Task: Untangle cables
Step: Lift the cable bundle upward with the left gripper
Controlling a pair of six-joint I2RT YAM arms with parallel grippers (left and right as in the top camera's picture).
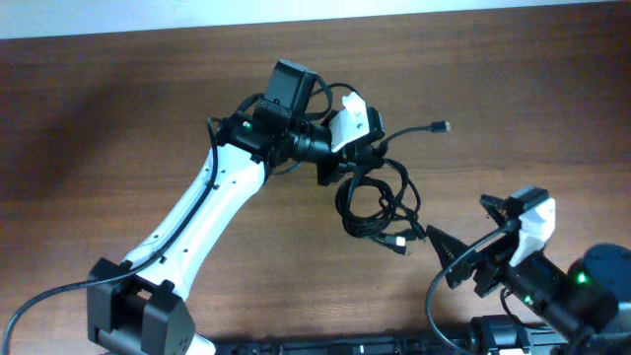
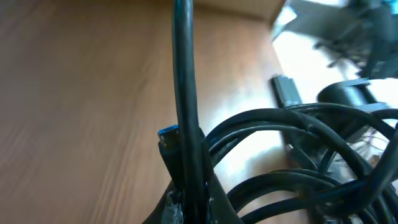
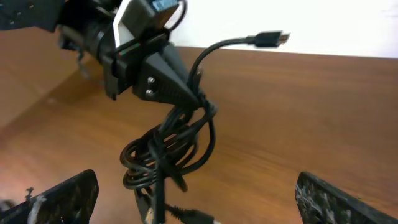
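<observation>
The cables [image 1: 380,205] are thin black cords looped into one tangle that hangs above the brown table [image 1: 118,118]. My left gripper [image 1: 343,176] is shut on the top strands of the tangle. In the left wrist view one strand [image 2: 183,93] runs straight up out of the fingertips [image 2: 214,208], with loops [image 2: 298,155] to the right. A plug end [image 1: 441,126] sticks out to the right. My right gripper [image 1: 449,258] is open, just right of and below the tangle. In the right wrist view the bundle [image 3: 168,152] hangs from the left gripper [image 3: 198,99], ahead of the wide-apart fingers [image 3: 62,199].
The left arm [image 1: 212,212] crosses the table from its base [image 1: 138,316] at the bottom left. The right arm's base [image 1: 582,296] sits at the bottom right. A white wall edge [image 1: 296,15] runs along the back of the table.
</observation>
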